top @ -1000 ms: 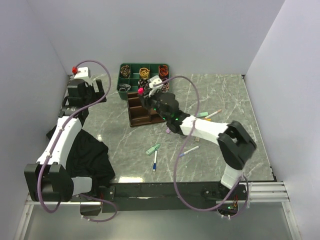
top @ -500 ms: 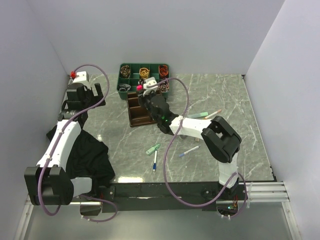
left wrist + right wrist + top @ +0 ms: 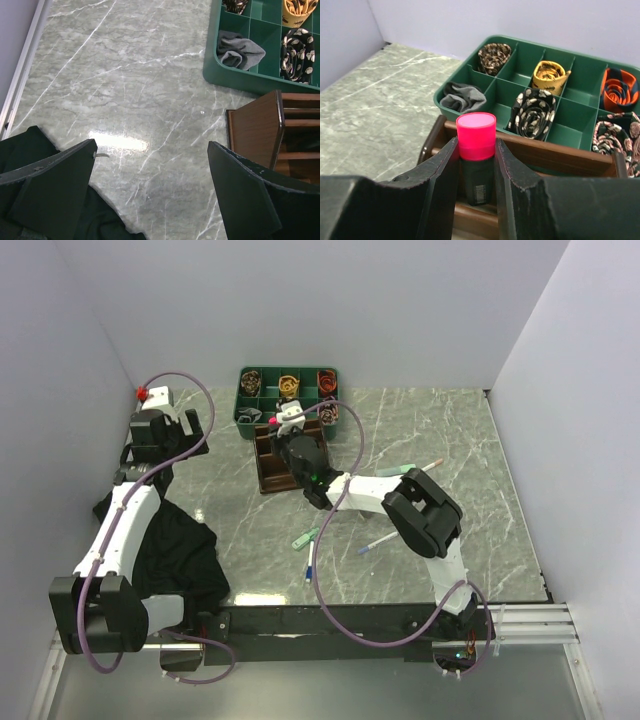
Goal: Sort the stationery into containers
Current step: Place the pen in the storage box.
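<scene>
Gripping a pink-capped marker (image 3: 476,131) upright, right claw (image 3: 476,155) hangs over the organiser (image 3: 555,152).
Cap-up hold likely suits a straight drop into a slot; left claw (image 3: 151,145) idles wide open near it, while pens (image 3: 378,541) lie loose on the table (image 3: 470,440).

Your left gripper (image 3: 152,149) sits wide open near the table (image 3: 460,440)'s left edge; right gripper (image 3: 476,150) pinches a pink-capped marker (image 3: 476,131).

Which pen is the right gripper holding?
The pink-capped marker, clamped upright in the right gripper over the organiser. The other pens lie loose on the table.
</scene>
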